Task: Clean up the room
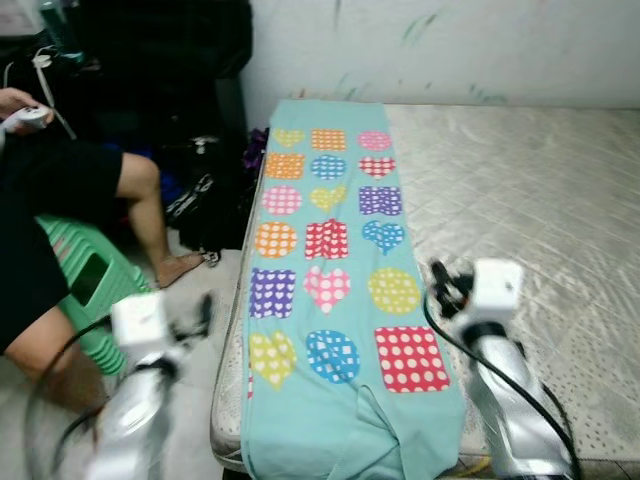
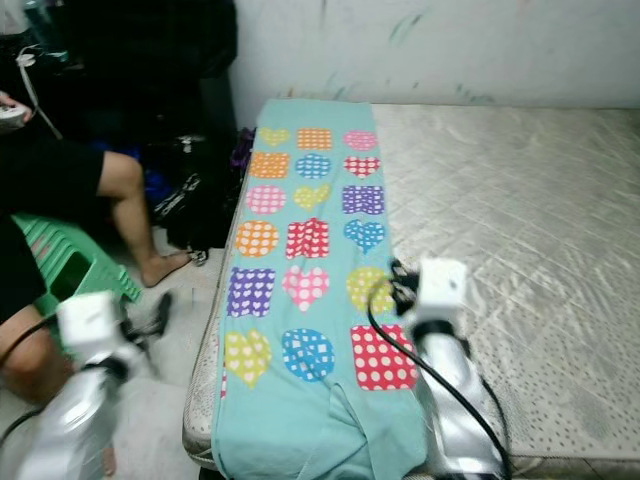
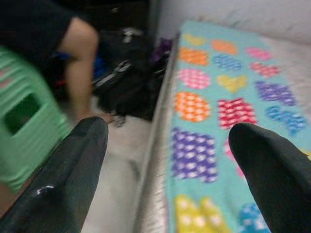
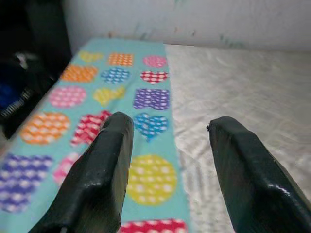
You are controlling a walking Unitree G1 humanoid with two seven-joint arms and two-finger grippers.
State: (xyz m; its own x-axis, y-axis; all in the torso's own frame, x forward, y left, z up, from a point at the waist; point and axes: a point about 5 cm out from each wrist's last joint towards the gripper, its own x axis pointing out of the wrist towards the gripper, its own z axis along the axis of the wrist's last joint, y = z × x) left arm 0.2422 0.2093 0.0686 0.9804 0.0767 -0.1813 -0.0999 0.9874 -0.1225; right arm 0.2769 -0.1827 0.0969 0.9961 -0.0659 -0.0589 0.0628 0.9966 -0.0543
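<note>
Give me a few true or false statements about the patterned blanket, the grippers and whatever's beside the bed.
1. The teal blanket with polka-dot shapes lies flat along the mattress's left edge. True.
2. The right gripper is clamped on the blanket. False: it is open, holding nothing.
3. The left gripper is open. True.
4. A red chair stands beside the bed. False: a green plastic stool does.
5. A person sits on the stool. True.

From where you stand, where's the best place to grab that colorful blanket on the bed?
Probably the near end of the blanket, where it drapes off the mattress edge with loose folds. Come from the front, low, with the open right pincer.
</note>
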